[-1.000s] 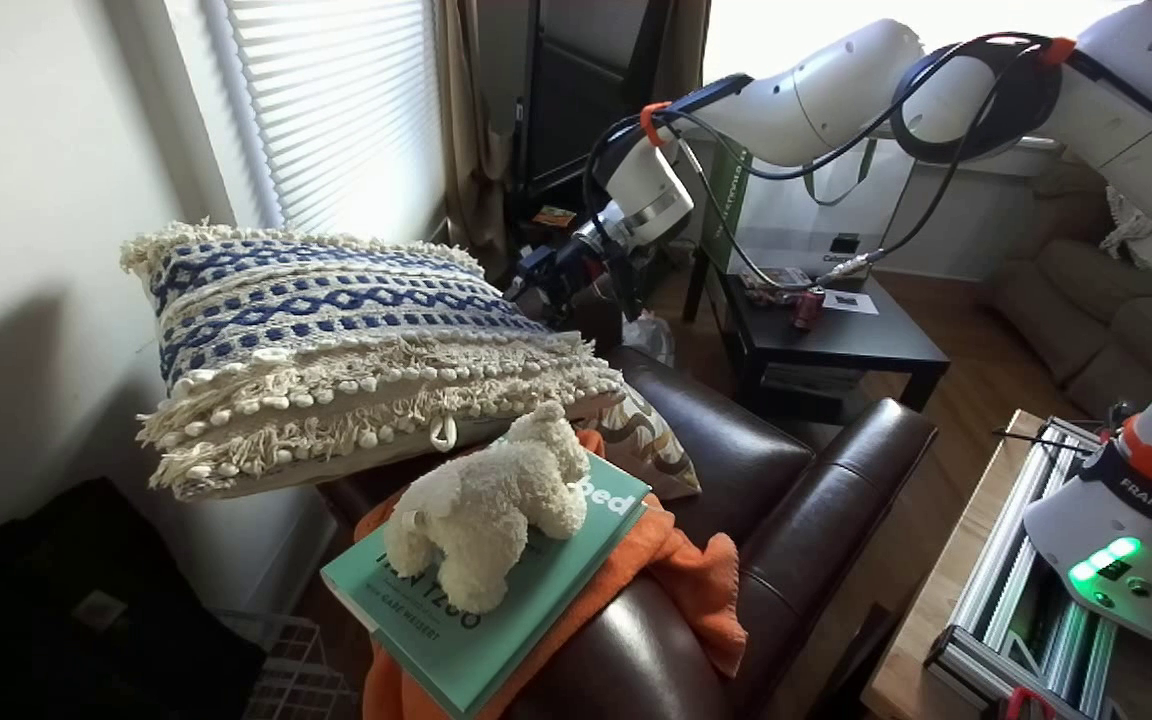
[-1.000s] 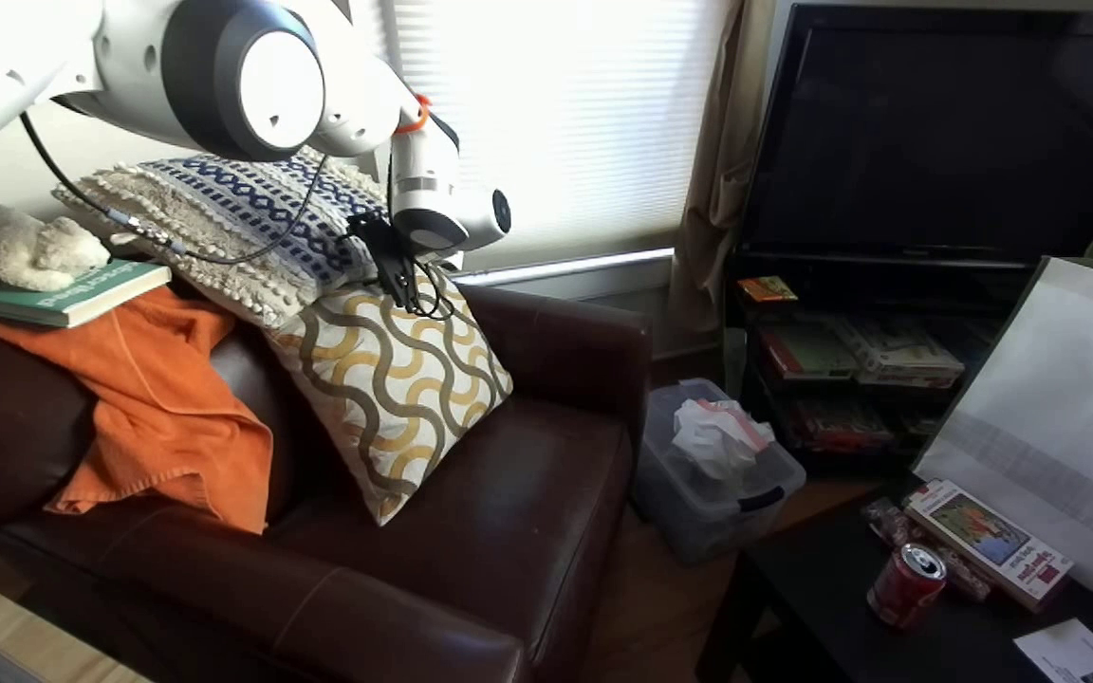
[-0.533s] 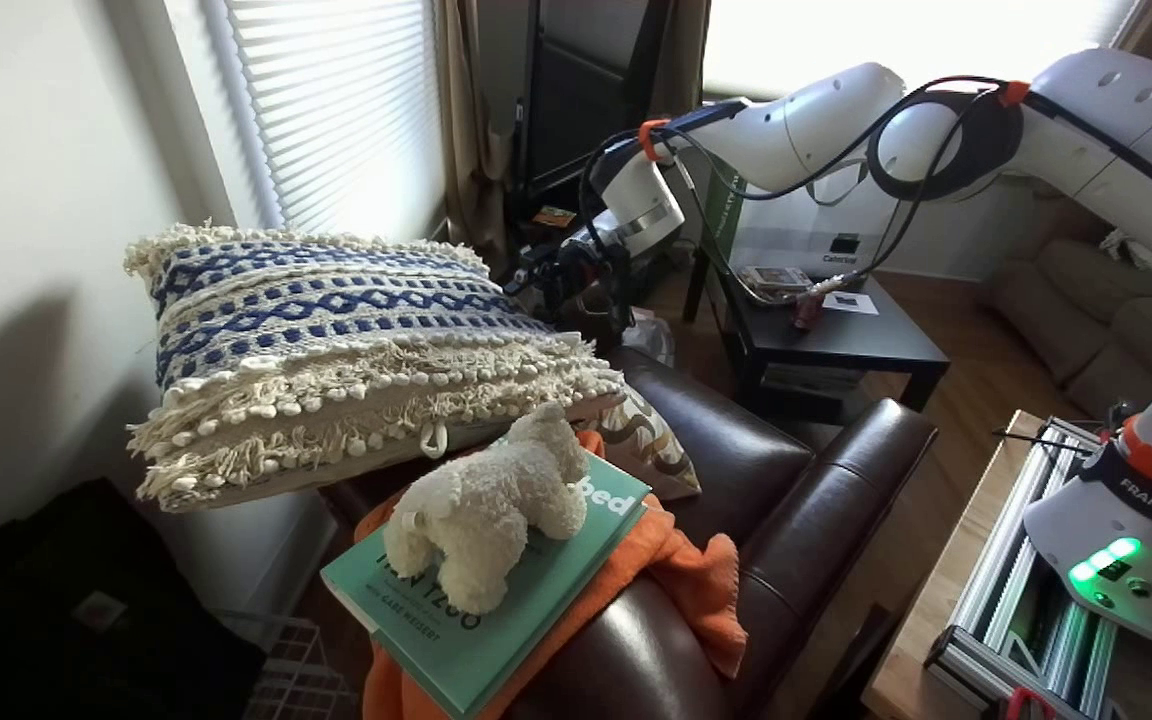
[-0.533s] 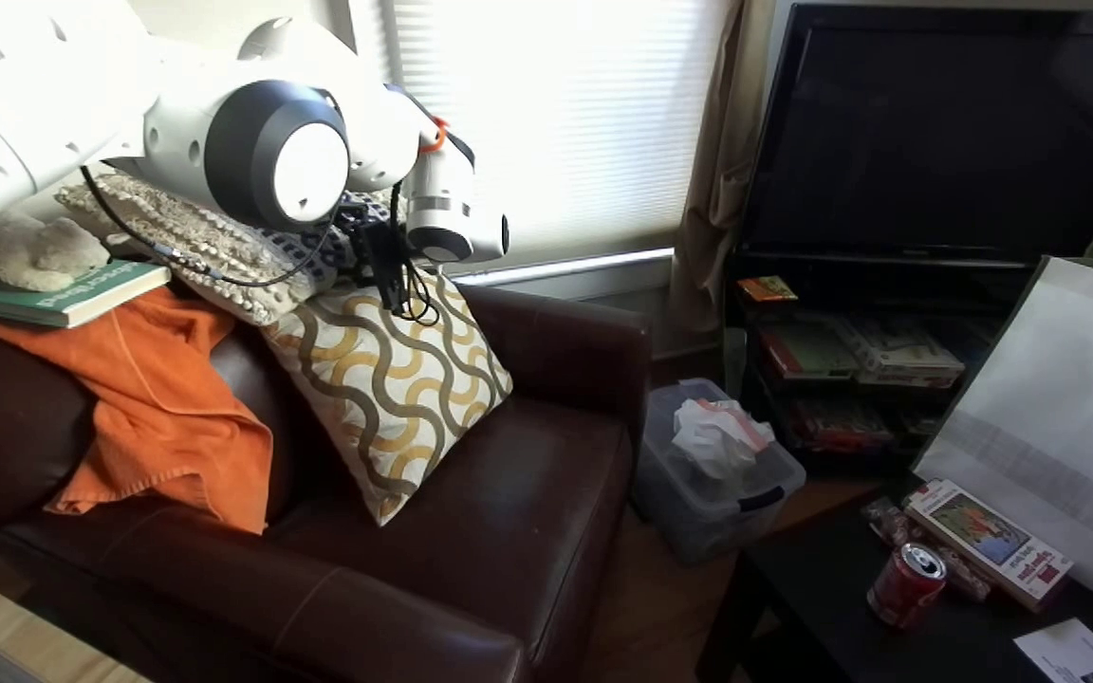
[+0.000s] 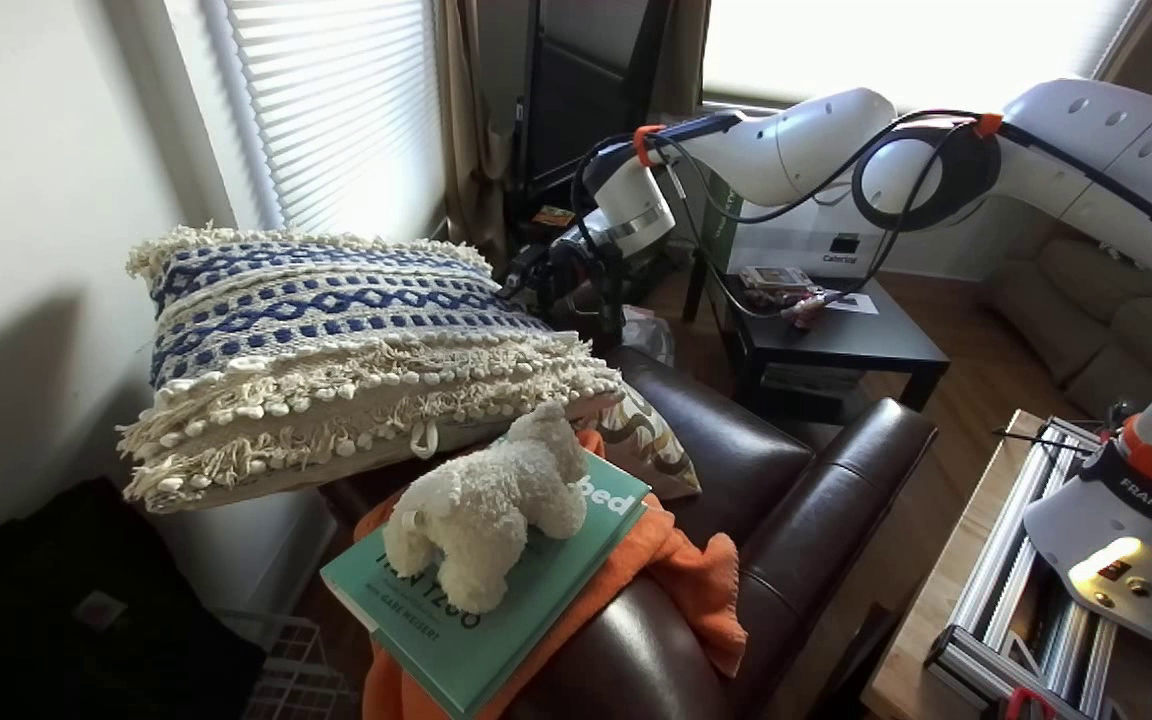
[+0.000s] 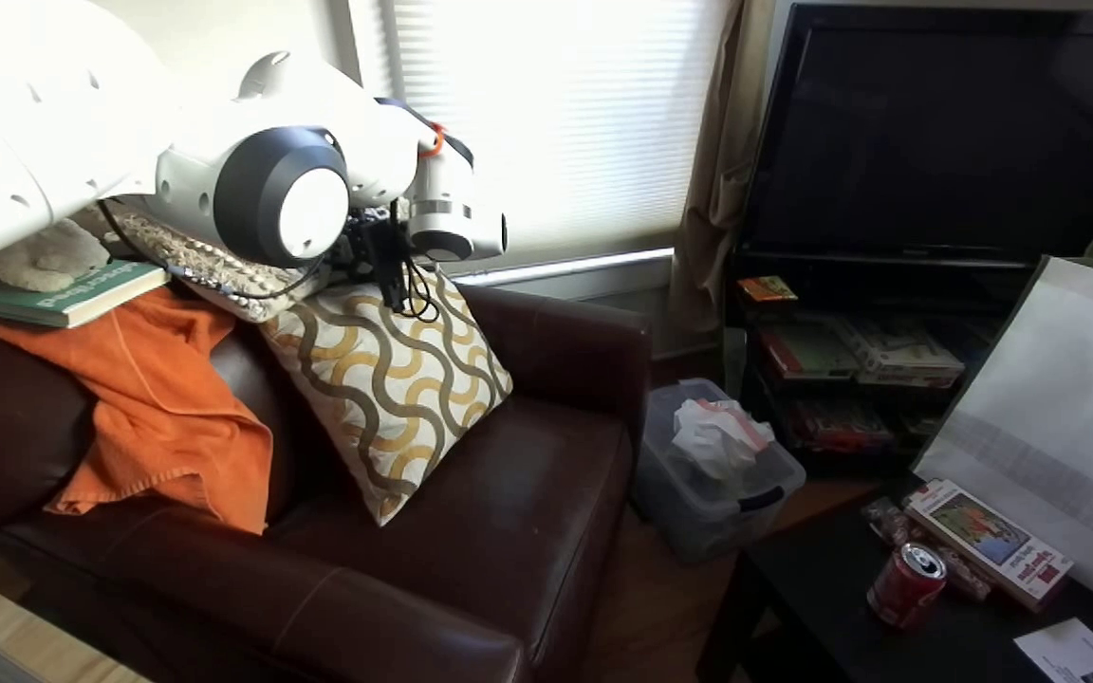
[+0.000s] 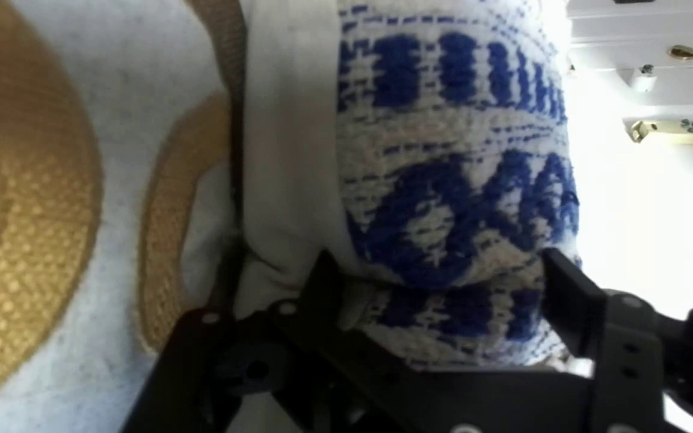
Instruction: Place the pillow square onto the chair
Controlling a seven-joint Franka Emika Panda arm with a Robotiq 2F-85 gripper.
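Got a decent look at the pillow [image 5: 326, 310], up over the back of the chair [image 6: 509, 503] and tilted, with part of it sticking out beyond the chair. Had the robot arm [image 5: 796, 145] stretched across above the chair too, with the gripper [image 7: 437, 261] right up at the pillow's edge. Checked the wrist view and saw the fingers [image 7: 578, 300] standing apart, one on each side of that edge, with the fabric creased between them. Honestly couldn't tell whether clamped on or just straddling it.

Also spotted a wavy-patterned cushion [image 6: 404, 379] tilted against the chair's back, lower corner on the seat. Found an orange towel [image 6: 176, 408] draped over the chair's back, plus a green book [image 5: 476, 645] lying on that towel and a cream plush toy [image 5: 486, 510] standing on the book. Noticed a clear plastic bin [image 6: 698, 522] just beside the chair, and a red soda can [image 6: 907, 588] on the tabletop [image 6: 812, 588], well apart from the chair.
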